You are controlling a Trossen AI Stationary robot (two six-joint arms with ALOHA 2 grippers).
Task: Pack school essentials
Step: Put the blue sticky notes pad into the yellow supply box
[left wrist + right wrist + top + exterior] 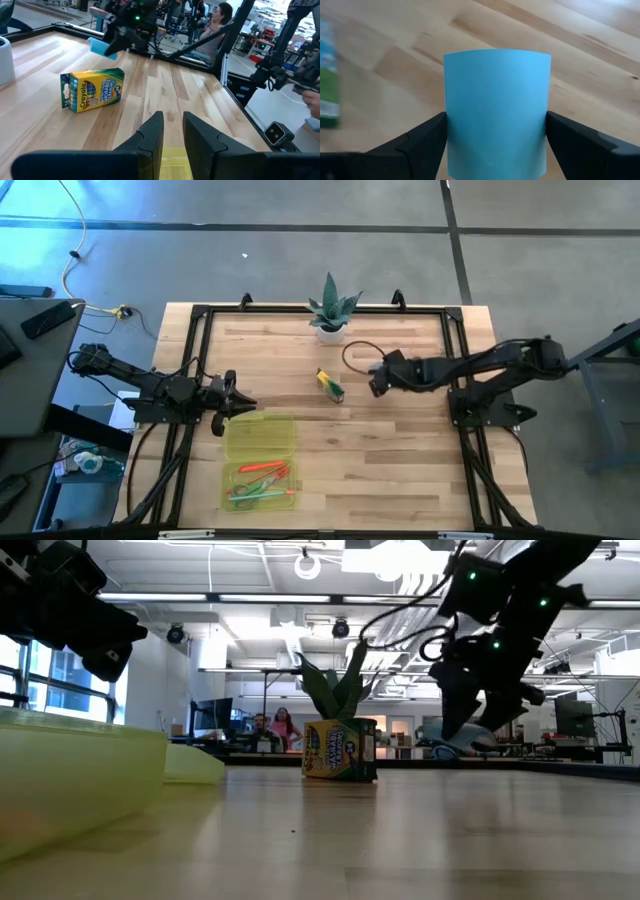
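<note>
- Table [400, 460]: pale wood planks, smooth, faint sheen.
- Crayon box [92, 90]: glossy printed cardboard.
- Note pad [496, 110]: matt light blue paper.
- Case [259, 438]: translucent yellow-green plastic.

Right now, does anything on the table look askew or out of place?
Only the crayon box: it lies on its side at an angle mid-table, outside the open plastic case. The note pad bows slightly, squeezed by the right gripper above the table. The left gripper waits at the case.
</note>
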